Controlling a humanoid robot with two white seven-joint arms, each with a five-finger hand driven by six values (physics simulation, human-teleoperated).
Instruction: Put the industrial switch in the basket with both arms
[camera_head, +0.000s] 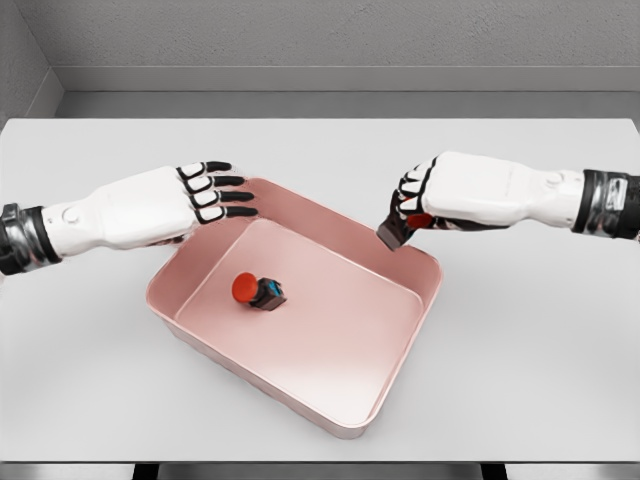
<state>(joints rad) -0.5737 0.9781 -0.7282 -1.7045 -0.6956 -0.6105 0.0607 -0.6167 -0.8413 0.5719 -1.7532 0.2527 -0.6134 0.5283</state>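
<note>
A pink basket (400, 385) sits at the table's middle. Inside it, left of centre, lies an industrial switch (258, 290) with a red button and a dark body. My right hand (412, 205) hovers over the basket's far right rim, fingers curled on a second industrial switch (395, 234); its dark body sticks out below the fingers, and a bit of red shows under the palm. My left hand (215, 191) hangs over the basket's far left rim with fingers stretched out flat, holding nothing.
The white table (540, 380) runs to a front edge at the bottom of the view. A grey wall stands behind its far edge.
</note>
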